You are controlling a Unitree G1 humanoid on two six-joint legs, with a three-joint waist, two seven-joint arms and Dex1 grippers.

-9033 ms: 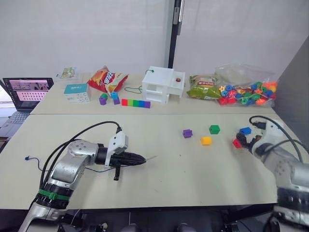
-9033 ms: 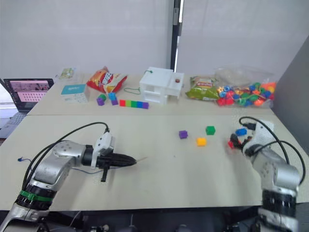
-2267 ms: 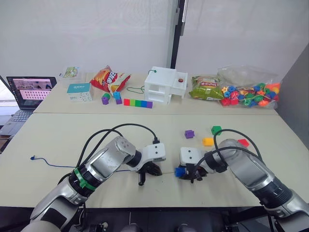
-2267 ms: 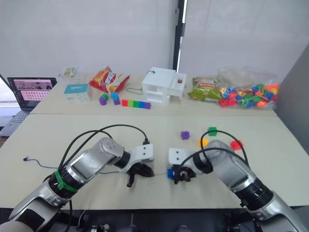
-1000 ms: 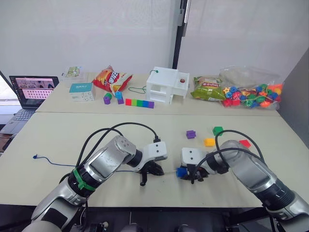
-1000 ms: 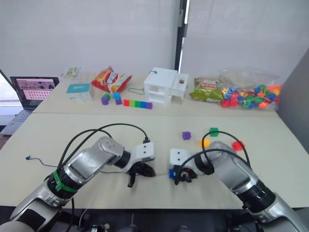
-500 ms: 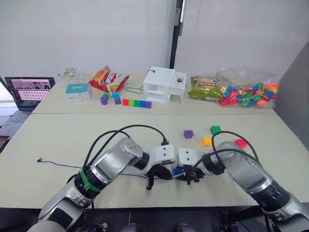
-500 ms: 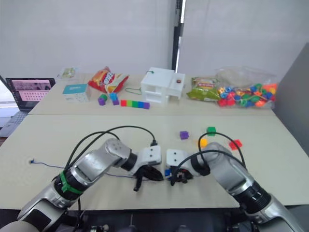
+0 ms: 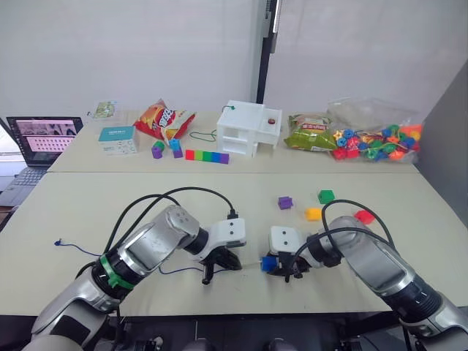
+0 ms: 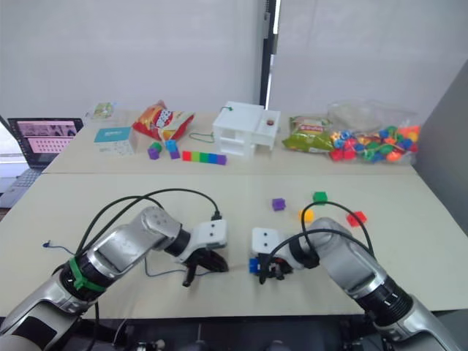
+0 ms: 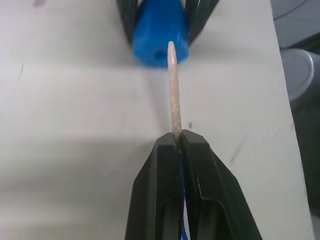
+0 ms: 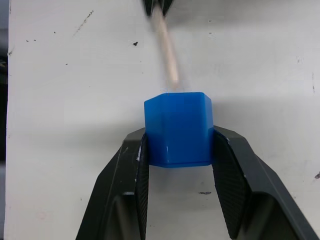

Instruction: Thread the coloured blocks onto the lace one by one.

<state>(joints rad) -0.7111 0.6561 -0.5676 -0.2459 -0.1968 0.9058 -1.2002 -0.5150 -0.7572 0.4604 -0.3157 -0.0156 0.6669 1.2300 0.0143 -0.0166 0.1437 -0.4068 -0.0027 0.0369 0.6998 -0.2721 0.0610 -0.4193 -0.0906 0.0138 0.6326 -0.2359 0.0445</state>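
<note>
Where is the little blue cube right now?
The blue cube sits near the table's front edge, clamped in the right end effector, facing the lace's pale tip.

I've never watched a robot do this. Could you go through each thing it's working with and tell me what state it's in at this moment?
Left gripper: shut on the lace's pale tip.
Right gripper: shut on the blue block.
Blue block: held, not yet threaded.
Lace: tip points at the blue block, just short of it.
Purple block, green block, yellow-orange block, red block: loose on the table.
</note>
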